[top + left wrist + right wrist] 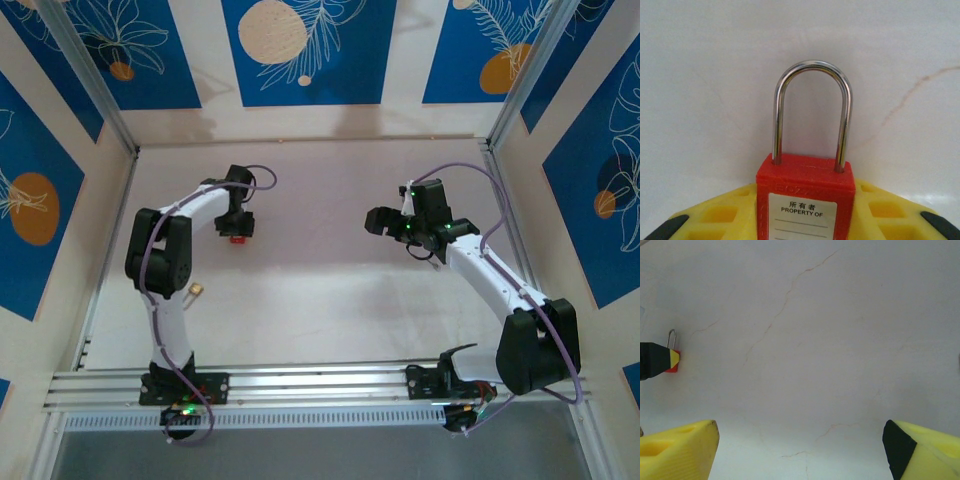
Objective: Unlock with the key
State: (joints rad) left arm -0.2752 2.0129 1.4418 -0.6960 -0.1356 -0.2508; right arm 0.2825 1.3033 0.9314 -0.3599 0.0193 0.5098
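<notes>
Lying on the table (330,300) near the left arm, the key (197,289) looks tiny and brass-gold (details too small). Left claw (237,222) flanks the red padlock (805,190); whether it grips, I cannot tell. Right claw (800,440) stands wide apart.

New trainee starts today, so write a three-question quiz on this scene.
1. True or false: the shackle of the padlock has popped out of its body.
2. Where is the key? A) in the padlock B) on the table by the left arm C) under the padlock
3. Complete: the right gripper is ___ (open or shut).
Key: 1 false; 2 B; 3 open.
</notes>
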